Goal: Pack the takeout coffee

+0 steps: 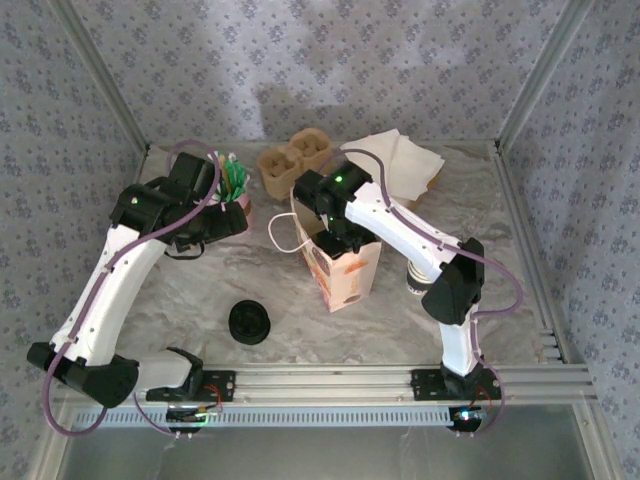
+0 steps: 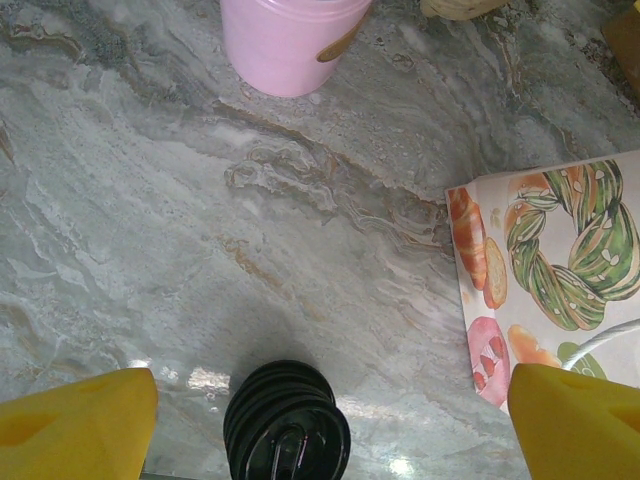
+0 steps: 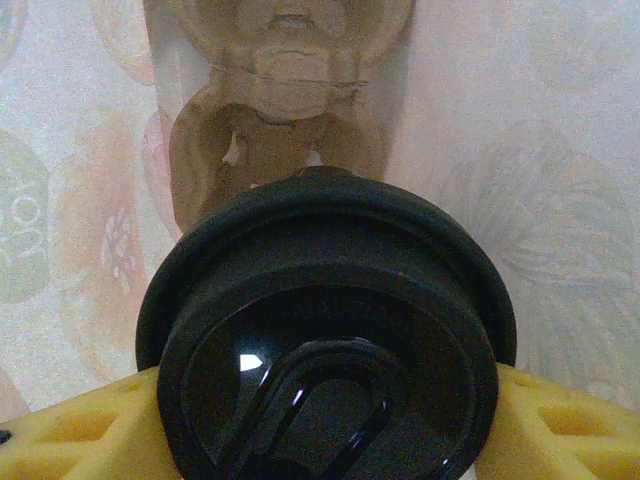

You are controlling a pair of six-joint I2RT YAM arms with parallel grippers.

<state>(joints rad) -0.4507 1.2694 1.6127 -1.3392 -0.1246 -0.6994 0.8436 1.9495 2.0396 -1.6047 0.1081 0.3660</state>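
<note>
The takeout coffee (image 3: 325, 300) shows its round black lid from above, with my right gripper (image 3: 327, 430) shut on it, a yellow finger (image 3: 90, 425) pressed to each side. It hangs inside the printed paper bag (image 1: 348, 272), where the right gripper (image 1: 337, 242) reaches in through the top. A brown pulp cup carrier (image 3: 285, 110) lies below it in the bag. My left gripper (image 2: 328, 425) is open and holds nothing, high over the table near the pink cup (image 2: 290, 40).
A squat stack of black lids (image 1: 250, 322) sits on the marble table (image 1: 180, 290) left of the bag. A second pulp carrier (image 1: 295, 160) and paper napkins (image 1: 405, 160) lie at the back. Pale cups (image 1: 415, 282) stand behind the right arm.
</note>
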